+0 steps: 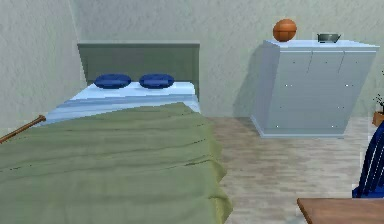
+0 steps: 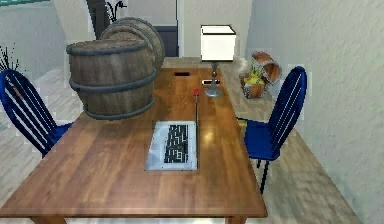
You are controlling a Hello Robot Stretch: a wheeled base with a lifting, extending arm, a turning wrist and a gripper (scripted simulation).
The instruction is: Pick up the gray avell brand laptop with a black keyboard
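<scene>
Gray laptop (image 2: 172,146) with a black keyboard lies flat on the wooden desk (image 2: 90,175), near the middle of the arm side view and a little toward the near edge. I note a thin dark strip standing along its right side; whether that is the lid seen edge-on, I cannot tell. Whether my claw is spread, pressed together or holding anything, I cannot tell.

Beyond the laptop, at the left, a large wooden barrel (image 2: 112,75) with dark hoops stands upright on the desk, with a second barrel (image 2: 140,32) just behind it. At the far end a lamp (image 2: 218,43) with a pale square shade stands, and a small red item (image 2: 210,92) lies near its foot. One blue chair (image 2: 28,108) stands at the desk's left side and another (image 2: 280,110) at its right. A potted plant (image 2: 258,78) sits by the far wall.

In the forward view, a bed (image 1: 110,160) with a green blanket carries two blue pillows (image 1: 135,81) at its head. A brown bat (image 1: 22,128) rests at the bed's left edge. A pale dresser (image 1: 310,90) stands against the wall at the right, bearing an orange ball (image 1: 285,30) and a dark bowl (image 1: 328,38).
</scene>
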